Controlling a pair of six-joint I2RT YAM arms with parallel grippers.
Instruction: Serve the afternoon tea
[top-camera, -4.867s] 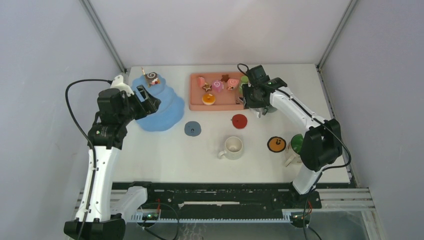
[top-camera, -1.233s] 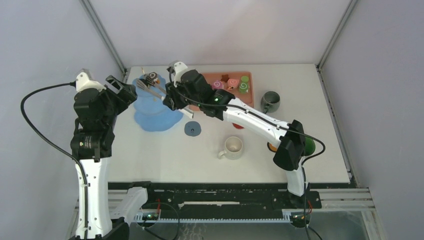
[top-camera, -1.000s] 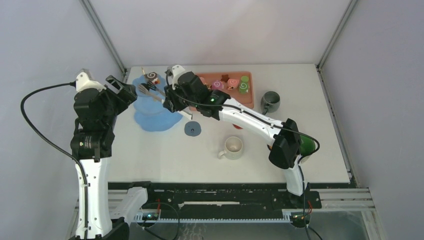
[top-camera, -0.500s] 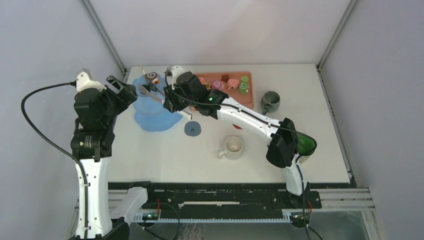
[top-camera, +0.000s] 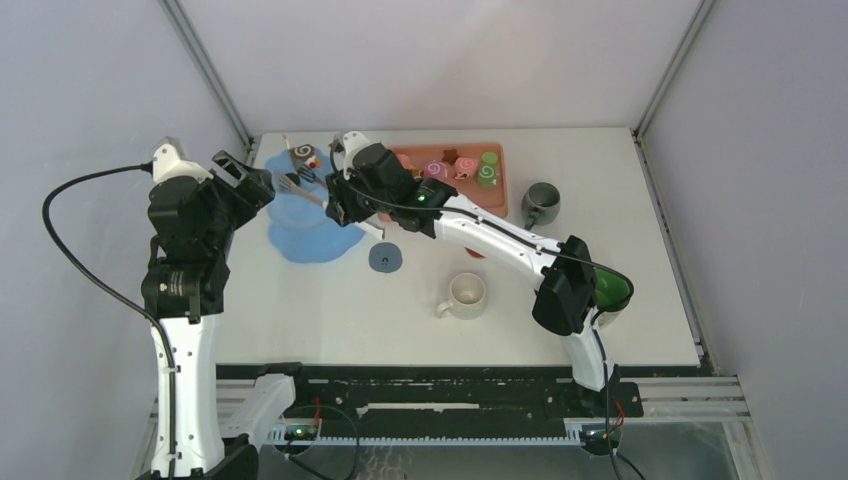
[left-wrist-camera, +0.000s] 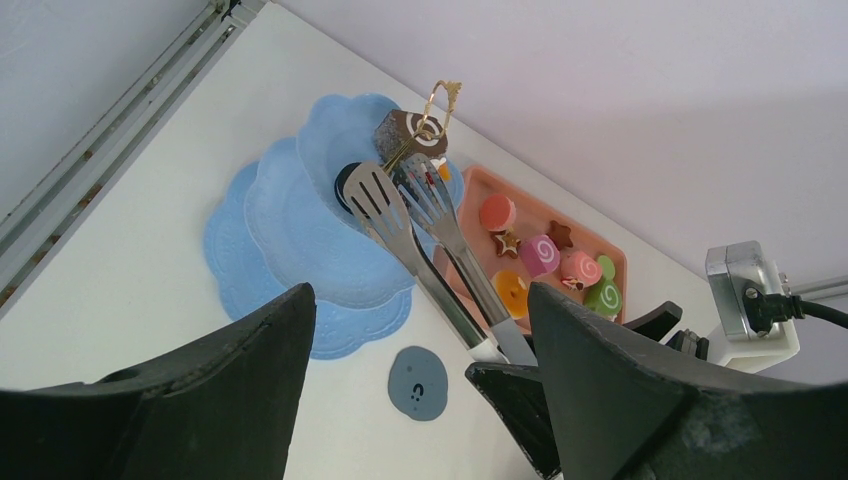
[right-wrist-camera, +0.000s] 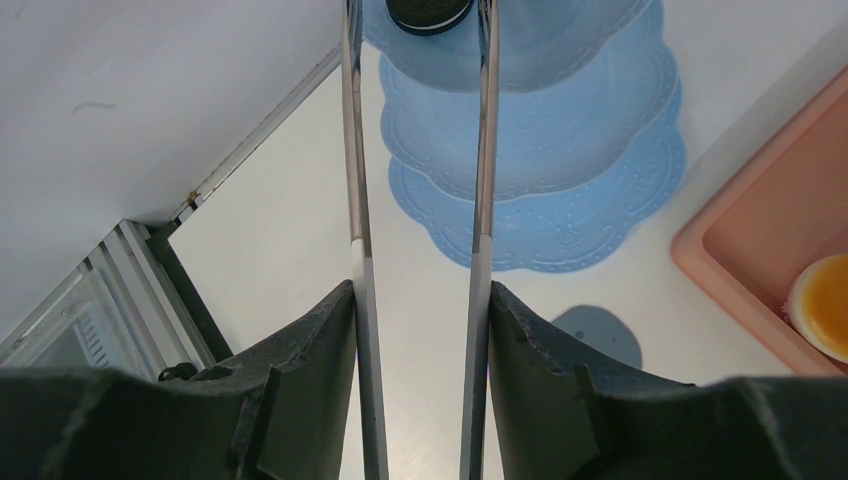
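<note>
The blue tiered dessert tower (top-camera: 312, 228) stands at the back left; it also shows in the left wrist view (left-wrist-camera: 290, 230) and the right wrist view (right-wrist-camera: 540, 150). A chocolate swirl roll (top-camera: 303, 155) sits on its top. My right gripper (top-camera: 340, 200) is shut on the metal tongs (top-camera: 300, 185), which reach over the tower. A dark round pastry (right-wrist-camera: 430, 12) lies on the tower between the tong arms (right-wrist-camera: 485, 150); I cannot tell whether they touch it. My left gripper (top-camera: 255, 185) hangs open and empty left of the tower.
The salmon tray (top-camera: 503, 190) holds several pastries (top-camera: 455, 168). The grey mug (top-camera: 541, 203) stands right of it and the cream mug (top-camera: 466, 293) at mid-table. The green mug (top-camera: 610, 290) is partly behind my right arm. A blue-grey coaster (top-camera: 385, 257) lies by the tower.
Since the earliest frame my right arm has swung from the tray's right end across to the tower with the tongs, and my left gripper has drawn back. Over the last second almost nothing moves.
</note>
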